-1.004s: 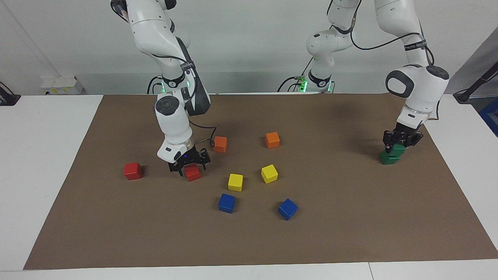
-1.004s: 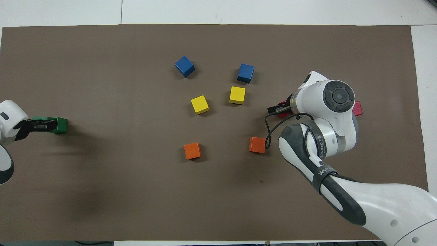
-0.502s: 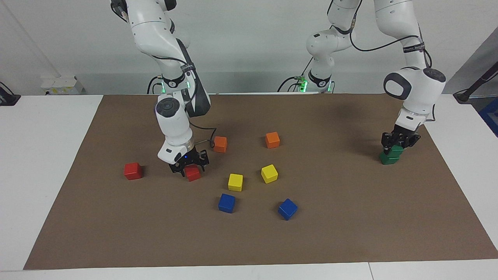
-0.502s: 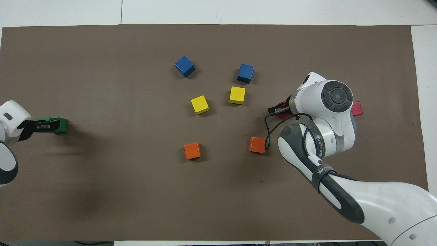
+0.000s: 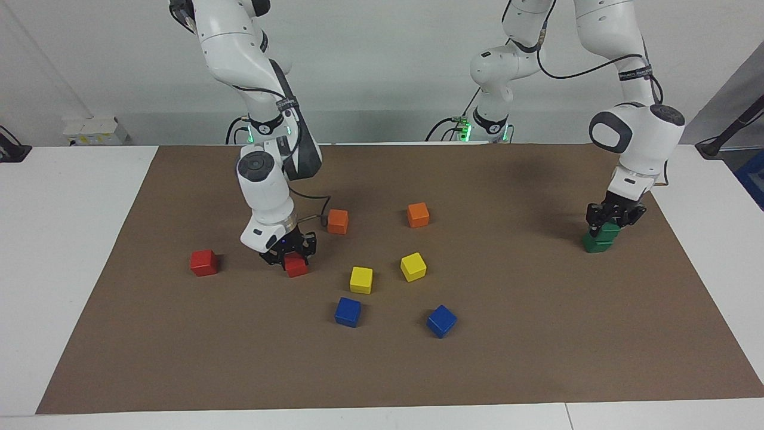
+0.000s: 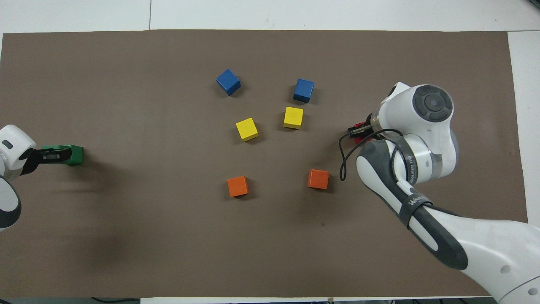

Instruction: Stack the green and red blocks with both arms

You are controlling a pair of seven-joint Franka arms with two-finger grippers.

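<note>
Brown mat (image 5: 537,334) fills the facing view's lower half. At centre-left my right gripper (image 5: 289,255) clamps one glossy red cube (image 5: 295,264); the other (image 5: 203,262) sits apart. At right, my left gripper (image 5: 615,220) grips the upper dark green cube (image 5: 607,230), stacked on its twin (image 5: 594,243) near the mat's edge.

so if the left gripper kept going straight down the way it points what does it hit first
The left gripper points down at the top green block, which sits on the lower green block. It seems already at that top block, so it would meet that first; actual contact is hard to judge.
</note>
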